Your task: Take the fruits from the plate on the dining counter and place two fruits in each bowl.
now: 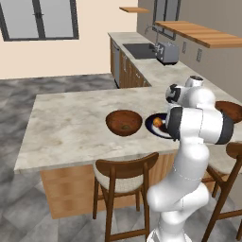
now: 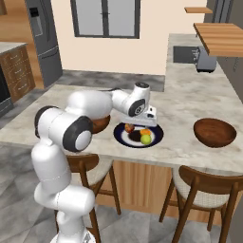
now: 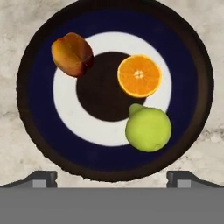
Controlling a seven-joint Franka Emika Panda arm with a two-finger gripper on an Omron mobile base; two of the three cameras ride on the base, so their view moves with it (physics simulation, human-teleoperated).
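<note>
My claw (image 3: 112, 177) hovers wide open and empty above the plate (image 3: 39, 144). The orange (image 3: 139, 75) at one o'clock nearly touches the green fruit (image 3: 148, 129); grabbing either probably nudges its neighbour off.

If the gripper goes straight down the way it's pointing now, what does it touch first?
Most likely the plate itself: the gripper looks straight down at its near part, beside the yellow-green fruit. Depth is unclear, so a finger might clip the yellow-green one.
</note>
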